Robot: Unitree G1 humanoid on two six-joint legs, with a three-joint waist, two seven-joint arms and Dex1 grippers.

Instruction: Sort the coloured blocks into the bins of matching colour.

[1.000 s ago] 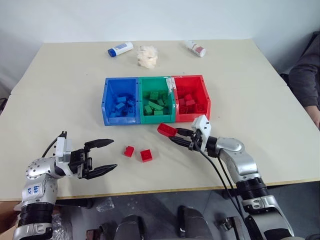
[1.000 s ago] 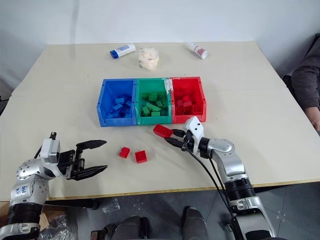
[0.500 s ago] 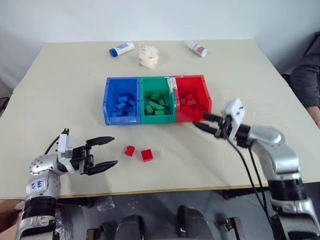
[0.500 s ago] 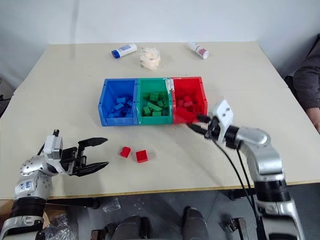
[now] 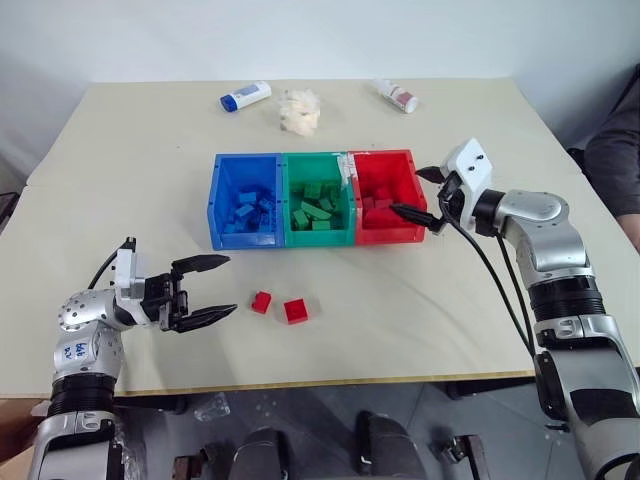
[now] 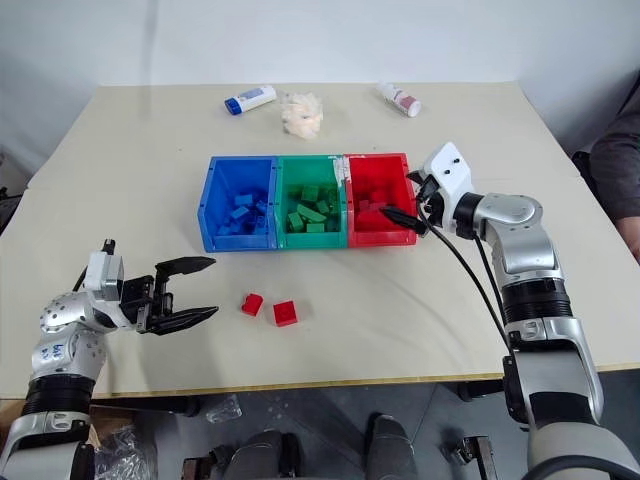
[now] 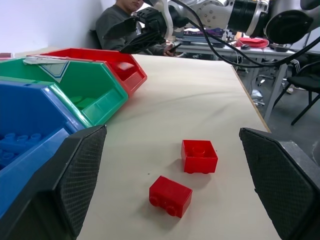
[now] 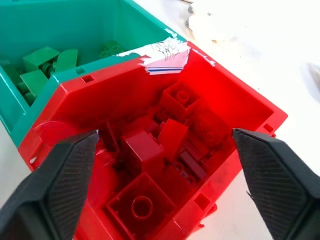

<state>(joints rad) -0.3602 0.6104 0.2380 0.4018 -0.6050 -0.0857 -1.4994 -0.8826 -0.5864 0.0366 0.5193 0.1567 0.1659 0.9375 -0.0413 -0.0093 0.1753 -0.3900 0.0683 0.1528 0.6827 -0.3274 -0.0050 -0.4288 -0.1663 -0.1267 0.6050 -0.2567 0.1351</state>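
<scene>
Three bins stand side by side mid-table: blue (image 5: 244, 240), green (image 5: 320, 238) and red (image 5: 388, 236), each holding several blocks of its own colour. Two red blocks (image 5: 261, 301) (image 5: 295, 310) lie on the table in front of the bins. My right gripper (image 5: 409, 190) hovers at the red bin's right side, open, nothing between its fingers; in its wrist view several red blocks (image 8: 145, 150) lie below it in the red bin (image 8: 250, 107). My left gripper (image 5: 231, 286) is open near the front left, pointing at the two loose red blocks (image 7: 199, 156) (image 7: 170, 195).
At the table's back lie a white tube with a blue cap (image 5: 242, 97), a pale fluffy wad (image 5: 298, 110) and a white tube with a red cap (image 5: 392, 96). A person's sleeve (image 5: 612, 150) shows at the right edge.
My right gripper carried a red block from in front of the bins up and right to the red bin, then opened; the block has left its fingers. The left arm has barely moved.
</scene>
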